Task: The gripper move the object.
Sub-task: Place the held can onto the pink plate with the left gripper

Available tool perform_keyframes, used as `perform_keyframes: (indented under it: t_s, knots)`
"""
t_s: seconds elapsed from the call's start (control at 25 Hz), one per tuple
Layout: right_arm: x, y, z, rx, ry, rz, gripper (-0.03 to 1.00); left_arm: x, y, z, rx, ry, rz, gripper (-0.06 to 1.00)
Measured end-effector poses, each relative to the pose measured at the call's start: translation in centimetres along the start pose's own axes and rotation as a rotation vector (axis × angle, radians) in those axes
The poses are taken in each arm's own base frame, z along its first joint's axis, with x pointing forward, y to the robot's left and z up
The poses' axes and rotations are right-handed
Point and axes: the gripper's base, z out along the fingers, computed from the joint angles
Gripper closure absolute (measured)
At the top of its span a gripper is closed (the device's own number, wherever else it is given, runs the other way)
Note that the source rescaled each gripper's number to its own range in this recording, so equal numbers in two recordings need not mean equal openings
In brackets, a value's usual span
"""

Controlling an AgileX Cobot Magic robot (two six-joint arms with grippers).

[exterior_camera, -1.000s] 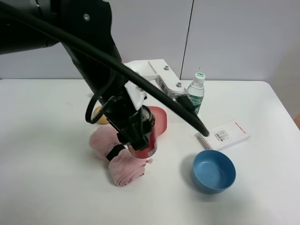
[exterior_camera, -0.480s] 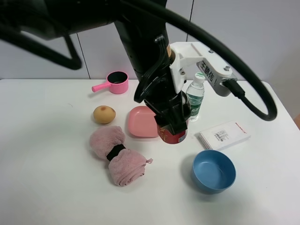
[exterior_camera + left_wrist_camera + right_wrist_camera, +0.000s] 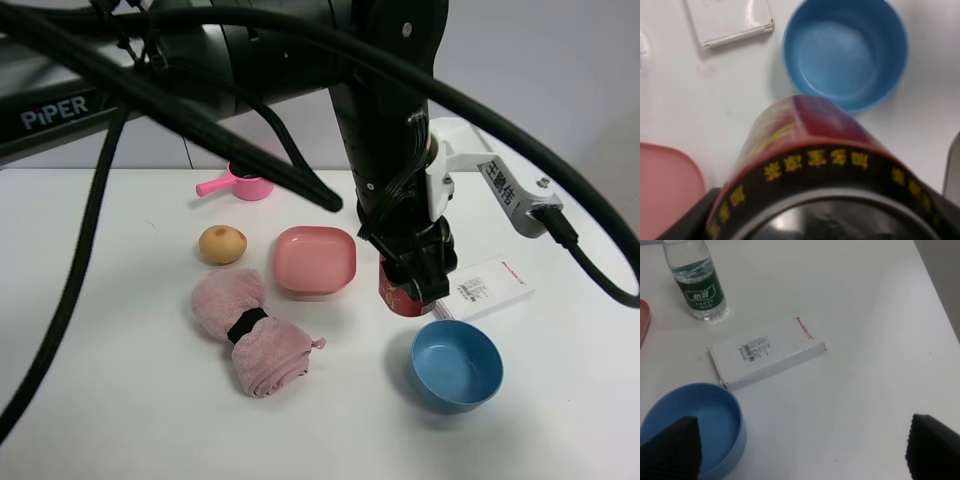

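My left gripper [image 3: 416,283] is shut on the red soda can [image 3: 398,297] and holds it above the table, between the pink plate and the blue bowl. In the left wrist view the can [image 3: 810,150] fills the lower middle of the frame, red with gold markings, silver top nearest the camera, with the black jaws on both sides. The blue bowl [image 3: 845,50] lies just beyond the can's base. My right gripper [image 3: 802,455] is open and empty, its black fingertips [image 3: 672,447] wide apart over the table's right side.
A blue bowl [image 3: 456,365], a white box [image 3: 490,285], a pink plate [image 3: 315,260], a rolled pink towel [image 3: 250,333], a round tan fruit [image 3: 222,243] and a pink pot [image 3: 245,183] stand on the white table. A water bottle [image 3: 697,287] stands behind the box.
My left arm has carried the can to the right, from over the pink towel, past the pink plate, to beside the blue bowl. The arm now hides the water bottle.
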Motion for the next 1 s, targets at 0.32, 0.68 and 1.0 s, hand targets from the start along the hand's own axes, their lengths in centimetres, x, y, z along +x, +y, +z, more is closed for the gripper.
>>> perform_keyframes:
  t_s: [0.32,0.68,1.0]
  knots:
    - [0.0,0.0,0.0,0.000,0.000,0.000,-0.03,1.2,4.4,2.3,-0.071,-0.016,-0.084,0.94]
    - [0.0,0.0,0.0,0.000,0.000,0.000,-0.03,3.7,9.9,2.5,-0.186,-0.023,-0.147,0.94]
    - [0.0,0.0,0.0,0.000,0.000,0.000,-0.03,6.0,14.4,1.7,-0.279,-0.088,-0.218,0.93]
